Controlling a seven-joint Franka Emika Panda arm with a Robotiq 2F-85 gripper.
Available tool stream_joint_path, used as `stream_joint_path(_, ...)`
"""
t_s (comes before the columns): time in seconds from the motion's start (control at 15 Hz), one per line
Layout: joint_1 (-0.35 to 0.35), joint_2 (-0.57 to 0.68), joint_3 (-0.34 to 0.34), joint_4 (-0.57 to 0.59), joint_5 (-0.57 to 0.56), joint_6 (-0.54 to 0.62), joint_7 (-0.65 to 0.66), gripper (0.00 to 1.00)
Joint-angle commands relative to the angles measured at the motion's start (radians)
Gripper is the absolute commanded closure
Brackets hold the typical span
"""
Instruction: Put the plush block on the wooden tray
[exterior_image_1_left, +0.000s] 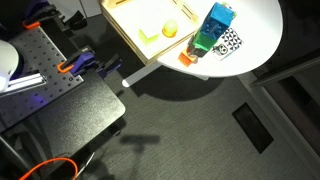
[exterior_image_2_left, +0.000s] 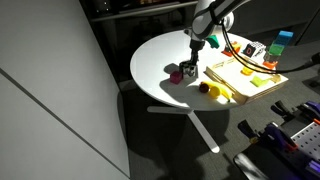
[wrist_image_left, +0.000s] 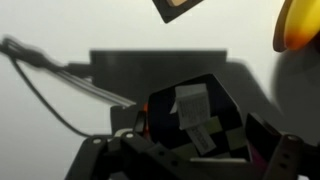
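The plush block (wrist_image_left: 195, 120) is dark with patterned patches and white label tags. In the wrist view it fills the space between my gripper's (wrist_image_left: 200, 135) two fingers, which press on its sides. In an exterior view the gripper (exterior_image_2_left: 190, 64) is down at the round white table with the block (exterior_image_2_left: 179, 73) at its tips, to the left of the wooden tray (exterior_image_2_left: 243, 78). The light wood tray also shows in an exterior view (exterior_image_1_left: 128, 36), where gripper and block are out of view.
A small dark red round piece and yellow pieces (exterior_image_2_left: 214, 93) lie at the tray's near corner. A blue-and-green block tower (exterior_image_1_left: 213, 30) and a black-and-white checkered cube (exterior_image_1_left: 229, 43) stand beside the tray. A cable's shadow crosses the table in the wrist view.
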Motion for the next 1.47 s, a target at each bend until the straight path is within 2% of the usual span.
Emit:
stream_joint_path(0.0,0.008,0.042,-0.003,0.054,-0.036,0.014,0.014,0.25)
stream_joint_path(0.07,0.009,0.048,-0.004,0.059,-0.04,0.01,0.014,0.26)
stream_joint_path(0.27,0.01,0.054,-0.007,0.065,-0.047,0.012,0.02,0.49)
stream_joint_path(0.67,0.019,0.009,-0.031,0.043,-0.051,-0.014,0.081,0.87)
stream_joint_path(0.87,0.016,-0.02,-0.042,0.024,-0.061,-0.023,0.117,0.94)
stream_joint_path(1.4,-0.01,-0.122,-0.027,-0.019,-0.037,-0.043,0.169,0.93)
